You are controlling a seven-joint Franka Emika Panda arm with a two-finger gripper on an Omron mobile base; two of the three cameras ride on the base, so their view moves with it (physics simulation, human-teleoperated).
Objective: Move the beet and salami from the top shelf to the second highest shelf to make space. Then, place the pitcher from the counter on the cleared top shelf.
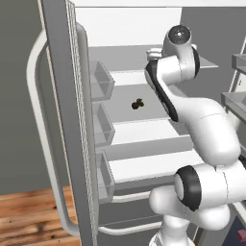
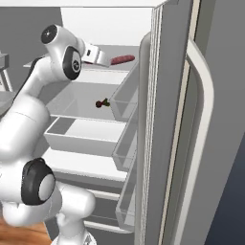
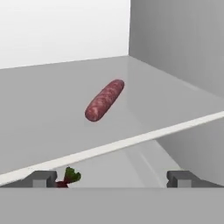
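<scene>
- Nearest the base cameras, the white robot arm [image 1: 206,144] rises with dark joints and reaches forward into an open fridge.
- Beside the arm, the open fridge door [image 1: 67,120] stands edge-on in the left base view, with a long pale handle [image 1: 41,144] and clear door bins [image 1: 103,125] stacked down its inner side.
- At the end of the arm, the gripper [image 3: 111,178] is held at the front edge of the top shelf; in the hand view its two dark fingertips [image 3: 41,178] stand wide apart with nothing between them, so the jaws are open and empty.
- Just past the left fingertip in the hand view, the beet [image 3: 68,177] peeks up from below the shelf edge, showing green leaves and a bit of dark red.
- On the second highest shelf [image 1: 144,113], the beet appears in both base views as a small dark round root with a green tuft, lying alone near the middle of the shelf.
- Farther in, the salami [image 3: 104,99] lies on the top shelf [image 3: 43,131], a pinkish-red stubby log set diagonally, well apart from the gripper and near the middle of the shelf.
- From the right base view, the salami shows just beyond the hand, on the top shelf.
- Behind everything, the white back wall [image 3: 61,30] and grey side wall [image 3: 183,43] of the fridge close the scene.
</scene>
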